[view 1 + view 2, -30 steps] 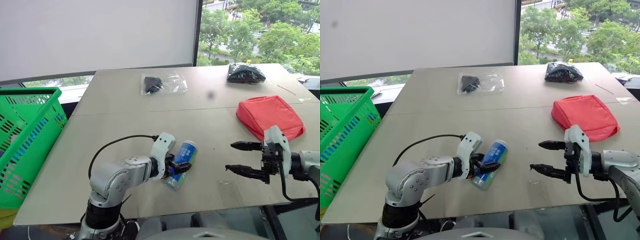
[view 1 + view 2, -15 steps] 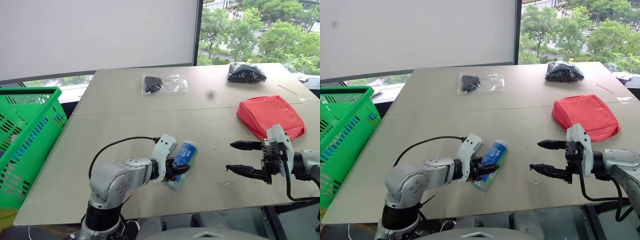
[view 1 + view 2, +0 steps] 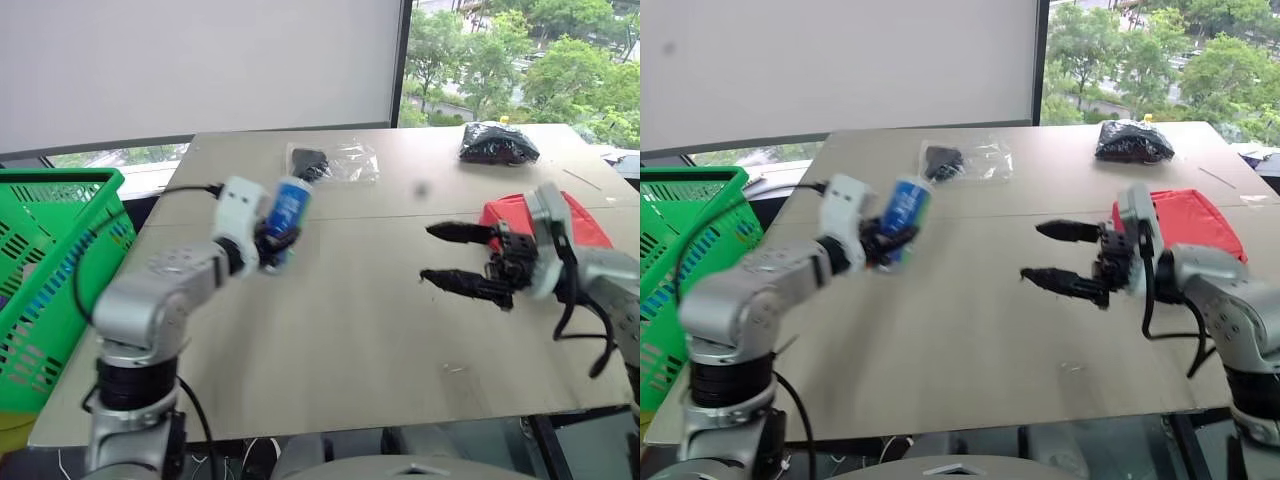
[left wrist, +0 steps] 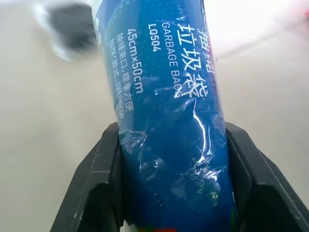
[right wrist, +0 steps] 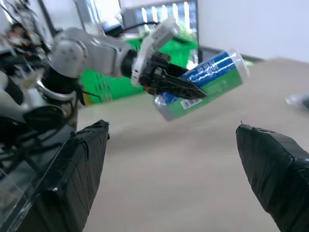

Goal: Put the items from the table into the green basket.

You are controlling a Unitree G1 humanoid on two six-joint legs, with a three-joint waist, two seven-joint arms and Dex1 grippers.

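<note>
My left gripper point(image 3: 272, 240) is shut on the blue-green labelled roll of garbage bags and holds it tilted in the air over the left part of the table point(image 3: 350, 330). The left wrist view shows the roll point(image 4: 166, 121) clamped between both black fingers point(image 4: 91, 193). The green basket point(image 3: 60, 178) stands off the table's left edge. My right gripper point(image 3: 428, 254) hovers open with nothing in it, pointing left, in front of the red pouch point(image 3: 585, 222), which it partly hides. A clear bag with a black object point(image 3: 335, 160) and a black crinkly bag point(image 3: 497, 143) lie at the far edge.
A seam point(image 3: 400, 218) crosses the tabletop between the near and far panels. Behind the table hang a white screen point(image 3: 200, 60) and a window point(image 3: 520, 60) onto trees. In the right wrist view the held roll shows beyond that gripper's fingers point(image 5: 72, 183).
My left gripper closed on the roll of garbage bags, lifted it off the table and carried it up and to the left, toward the basket. The right gripper rose and moved left, staying open.
</note>
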